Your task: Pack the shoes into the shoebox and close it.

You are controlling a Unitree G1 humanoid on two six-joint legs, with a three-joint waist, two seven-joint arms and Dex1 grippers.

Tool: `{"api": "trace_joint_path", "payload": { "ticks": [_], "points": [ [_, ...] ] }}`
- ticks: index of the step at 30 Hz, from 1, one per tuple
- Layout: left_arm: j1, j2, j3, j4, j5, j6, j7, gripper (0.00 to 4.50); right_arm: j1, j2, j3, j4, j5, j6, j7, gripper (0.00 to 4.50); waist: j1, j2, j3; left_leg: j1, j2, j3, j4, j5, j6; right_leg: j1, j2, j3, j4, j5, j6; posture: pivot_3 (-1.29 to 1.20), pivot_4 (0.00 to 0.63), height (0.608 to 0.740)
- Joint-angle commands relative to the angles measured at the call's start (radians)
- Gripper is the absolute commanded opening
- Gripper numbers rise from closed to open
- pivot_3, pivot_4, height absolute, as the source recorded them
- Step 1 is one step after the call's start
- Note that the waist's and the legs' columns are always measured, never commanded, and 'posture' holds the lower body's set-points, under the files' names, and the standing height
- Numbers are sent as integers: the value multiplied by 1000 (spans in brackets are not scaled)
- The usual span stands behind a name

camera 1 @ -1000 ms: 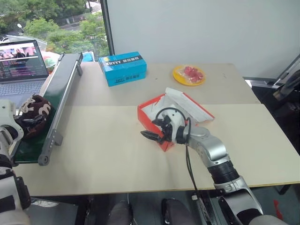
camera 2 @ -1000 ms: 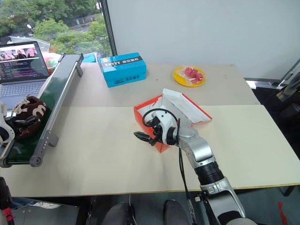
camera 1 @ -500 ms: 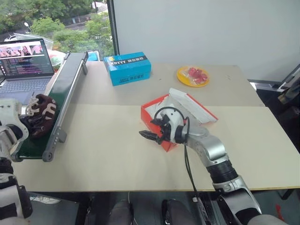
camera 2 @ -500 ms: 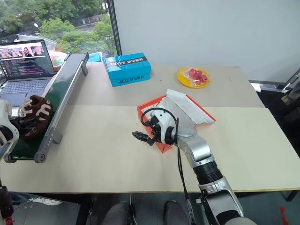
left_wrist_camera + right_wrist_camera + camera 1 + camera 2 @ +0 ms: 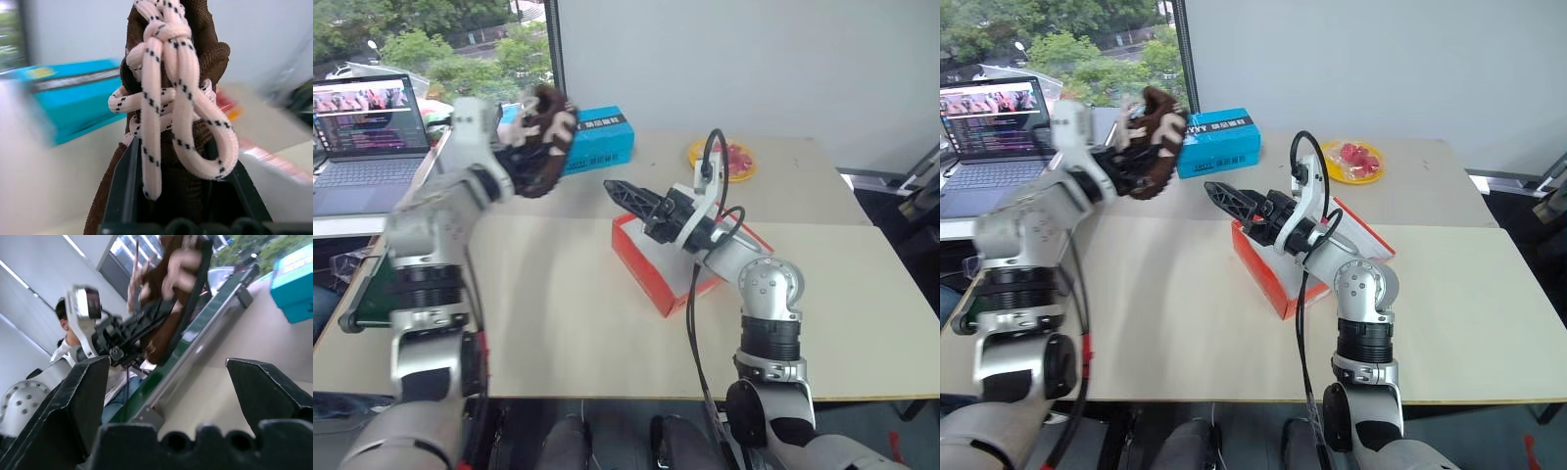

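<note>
Left eye view: my left gripper point(image 5: 530, 137) pinches a shoe point(image 5: 544, 137) aloft, up-left of the shoebox point(image 5: 651, 269) on the table. I judge the carry runs rightward and up; my right gripper point(image 5: 625, 196), fingers spread and empty, hovers nearer the box.

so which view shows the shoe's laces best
The left wrist view: the white, black-flecked laces loop large over the brown shoe between the left gripper's fingers. In the eye views the shoe is small and held aloft, laces barely showing. The right wrist view shows it blurred.
</note>
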Motion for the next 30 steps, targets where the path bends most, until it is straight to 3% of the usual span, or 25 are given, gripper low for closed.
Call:
{"api": "trace_joint_path", "payload": {
  "ticks": [1, 13, 18, 30],
  "points": [
    [-46, -45, -53, -83, -5, 6, 16, 668, 8, 19, -49, -61, 71, 4, -74, 4500, -14, 1, 1, 0, 0, 0, 0, 0, 0, 0, 0, 1, 0, 0, 0, 0, 150, 740],
    [-17, -122, -103, -232, -59, 148, 55, 668, -4, -23, -205, 3, 176, -50, -205, 4500, -14, 4, 3, 1, -1, -8, 0, 0, 0, 0, 1, 2, 1, 0, 1, 0, 150, 740],
    [64, -139, -100, -320, -88, 234, 100, 668, -9, -36, -192, 20, 182, -61, -202, 4500, -16, 5, 3, 1, -1, -8, 0, 0, 0, 0, 1, 3, 1, 0, 1, 0, 150, 740],
    [52, -214, -120, -336, -106, 250, 138, 668, -25, -40, -151, 33, 184, -87, -189, 4500, -12, 6, 3, 1, -1, -9, 0, 0, 0, 0, 1, 3, 1, 0, 1, 0, 150, 740]
  ]
}}
